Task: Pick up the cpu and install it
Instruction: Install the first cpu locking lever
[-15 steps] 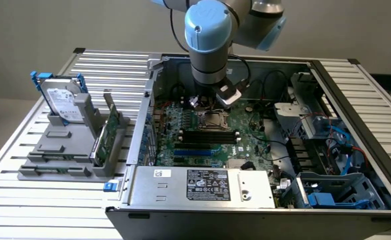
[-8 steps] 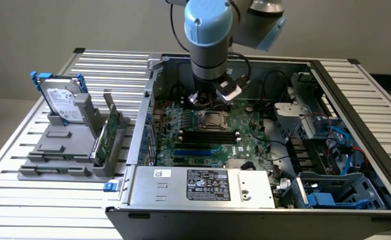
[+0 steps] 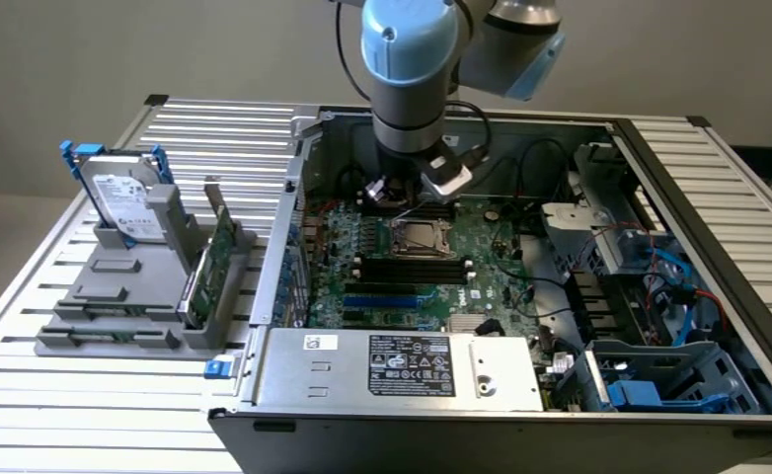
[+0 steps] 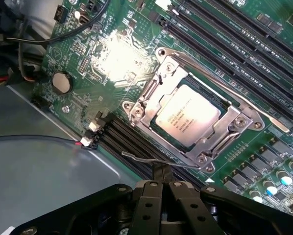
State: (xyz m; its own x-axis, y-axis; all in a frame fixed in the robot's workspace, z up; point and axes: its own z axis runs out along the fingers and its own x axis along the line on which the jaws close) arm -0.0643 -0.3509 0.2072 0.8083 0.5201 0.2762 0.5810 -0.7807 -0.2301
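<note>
Cpu (image 4: 186, 115) seated in socket (image 4: 244, 122); fingers (image 4: 154, 205) closed above.

Arm upright, wrist angled downward, gripper (image 4: 162, 188) shut and empty.

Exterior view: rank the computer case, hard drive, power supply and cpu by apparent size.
1. computer case
2. power supply
3. hard drive, though it stands tilted, so its rank below the power supply is unsure
4. cpu, in its socket

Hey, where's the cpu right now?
The cpu sits in the metal socket frame on the green motherboard inside the open computer case, between rows of black memory slots, just below the shut gripper.
</note>
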